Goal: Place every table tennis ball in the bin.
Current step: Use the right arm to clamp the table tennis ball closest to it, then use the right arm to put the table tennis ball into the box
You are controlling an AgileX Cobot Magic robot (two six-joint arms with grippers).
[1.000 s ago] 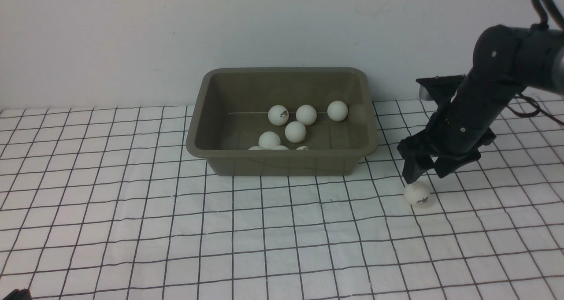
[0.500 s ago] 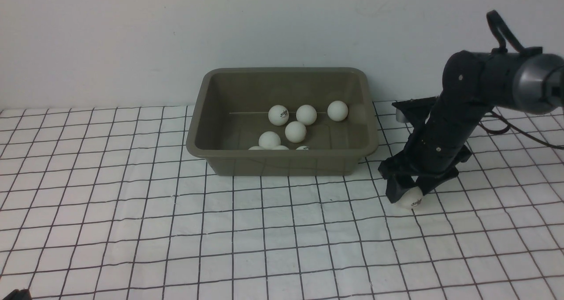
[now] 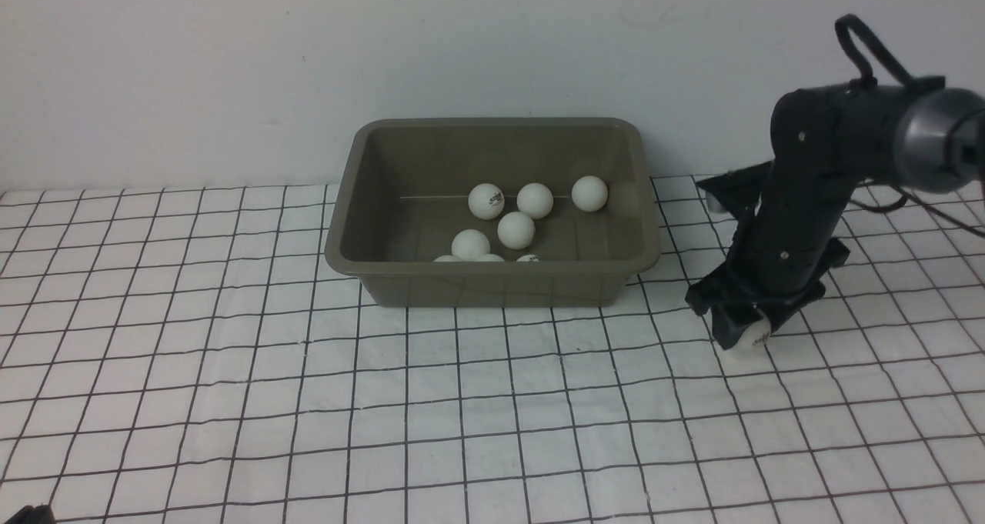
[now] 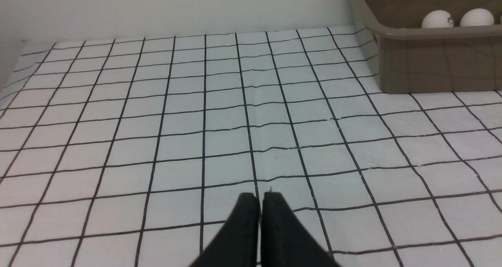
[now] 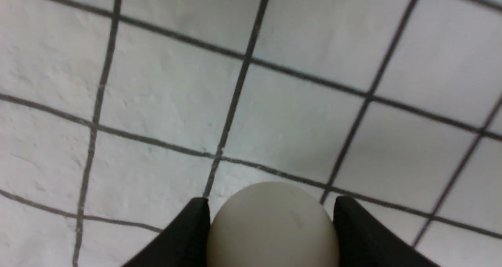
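The olive-brown bin [image 3: 492,268] stands at the back middle of the table with several white table tennis balls [image 3: 515,230] inside; some sit low behind its front wall. My right gripper [image 3: 745,332] is shut on one more table tennis ball [image 3: 750,335], just above the cloth to the right of the bin. In the right wrist view the ball [image 5: 272,227] sits between both black fingers [image 5: 184,235], touching each. My left gripper [image 4: 261,198] is shut and empty, low over the cloth, well left of the bin [image 4: 431,63].
A white cloth with a black grid [image 3: 308,401] covers the table. A plain wall [image 3: 231,62] rises right behind the bin. Cables [image 3: 916,193] hang behind the right arm.
My right gripper came down over the loose ball on the cloth and shut on it. It then moved slightly right with the ball. The balls in the bin have not moved.
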